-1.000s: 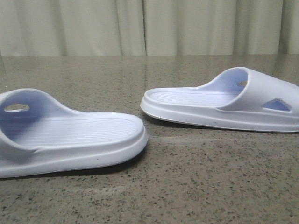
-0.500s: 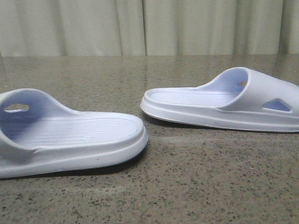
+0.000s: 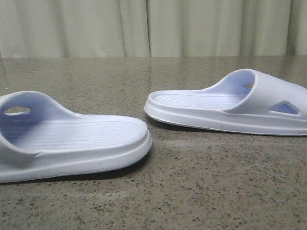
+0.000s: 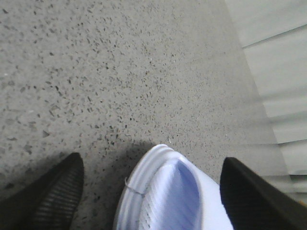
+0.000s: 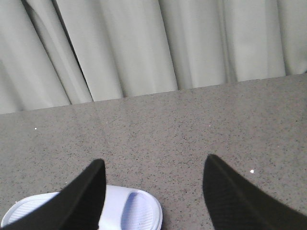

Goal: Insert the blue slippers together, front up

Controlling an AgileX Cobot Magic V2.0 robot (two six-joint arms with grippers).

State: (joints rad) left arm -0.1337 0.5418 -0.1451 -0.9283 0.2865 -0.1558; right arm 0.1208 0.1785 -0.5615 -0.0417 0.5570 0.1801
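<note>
You see two slippers flat on the counter (image 3: 192, 191): near slipper (image 3: 72, 139) heel toward 3 o'clock, far slipper (image 3: 225, 108) heel toward 9. Both tools, left tool (image 4: 153, 191) and right tool (image 5: 153, 191), gape wide, gripping nothing.

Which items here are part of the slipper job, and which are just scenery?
Job:
- left slipper
- right slipper
- left gripper, open, straddling a slipper
- right gripper, open

Scenery:
- speckled table
- curtain

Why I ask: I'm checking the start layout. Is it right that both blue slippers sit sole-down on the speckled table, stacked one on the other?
Not stacked. The front view shows the near slipper and the far slipper apart, with bare table between them. Both do sit sole-down on the speckled table.
</note>
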